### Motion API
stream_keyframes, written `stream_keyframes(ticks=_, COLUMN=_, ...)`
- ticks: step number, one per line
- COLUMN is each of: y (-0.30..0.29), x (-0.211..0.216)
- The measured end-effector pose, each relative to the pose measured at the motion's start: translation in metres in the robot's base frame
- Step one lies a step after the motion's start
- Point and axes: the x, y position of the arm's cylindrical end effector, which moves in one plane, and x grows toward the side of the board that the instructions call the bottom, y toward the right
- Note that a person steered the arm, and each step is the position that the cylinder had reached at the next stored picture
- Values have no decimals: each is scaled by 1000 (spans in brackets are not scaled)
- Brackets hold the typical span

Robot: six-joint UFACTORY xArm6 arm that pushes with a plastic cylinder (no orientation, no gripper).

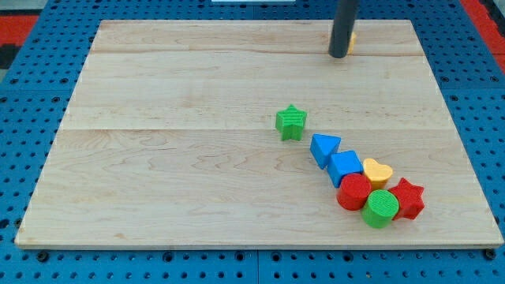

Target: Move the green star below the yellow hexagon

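The green star (291, 121) lies near the middle of the wooden board (158, 158), a little to the view's right. My tip (338, 55) stands near the view's top, far above and to the right of the star. A yellow block (352, 37), the hexagon as far as I can tell, is mostly hidden behind the rod; only a sliver shows at the rod's right side.
A cluster lies at the lower right: a blue triangle (323, 148), a blue cube (345, 167), a yellow heart (378, 171), a red cylinder (354, 192), a green cylinder (381, 208) and a red star (407, 197). The board's edges border a blue pegboard.
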Motion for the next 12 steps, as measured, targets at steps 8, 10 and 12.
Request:
stream_keyframes(ticks=8, y=-54, x=149)
stream_keyframes(ticks=10, y=-12, x=136)
stream_keyframes(ticks=12, y=13, x=163)
